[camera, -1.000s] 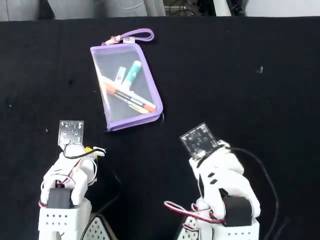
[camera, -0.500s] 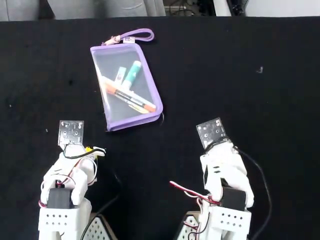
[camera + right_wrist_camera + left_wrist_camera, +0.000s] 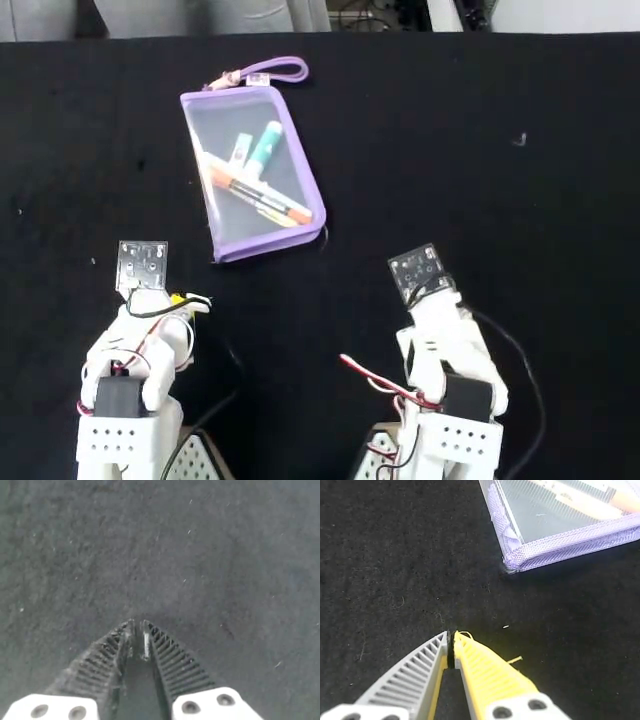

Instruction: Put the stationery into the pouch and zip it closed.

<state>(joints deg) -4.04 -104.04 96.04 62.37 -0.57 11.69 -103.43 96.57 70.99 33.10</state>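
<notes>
At the left of the black-covered table (image 3: 80, 150), the left arm (image 3: 135, 355) sits folded over its base near the front edge, its wrist pointing up the table toward the pouch. The left gripper (image 3: 451, 641), with one grey finger and one yellow, has its tips pressed together with nothing between them. It hangs low over the cloth, a little short of the pouch's nearest corner.

Left of the table's centre, the lilac-trimmed, clear-sided pouch (image 3: 255, 172) lies flat on the cloth, set at a slant and touched by neither arm. The stationery shows through its clear face. An orange pen (image 3: 255, 198) lies crosswise along the pouch, a teal-capped stick (image 3: 264, 148) lies above it, and a small white item (image 3: 239, 150) is just beside the stick. A lilac wrist strap (image 3: 275, 70) loops out from the pouch's far end and rests on the cloth by the zip pull. Whether the zip is drawn fully closed cannot be told from these views.

At the right, the right arm (image 3: 450, 370) is likewise drawn in over its base at the front edge. The right gripper (image 3: 137, 630) has its dark ribbed fingers brought together, empty, above bare black cloth. It is well apart from the pouch, which lies up the table and to its left.
</notes>
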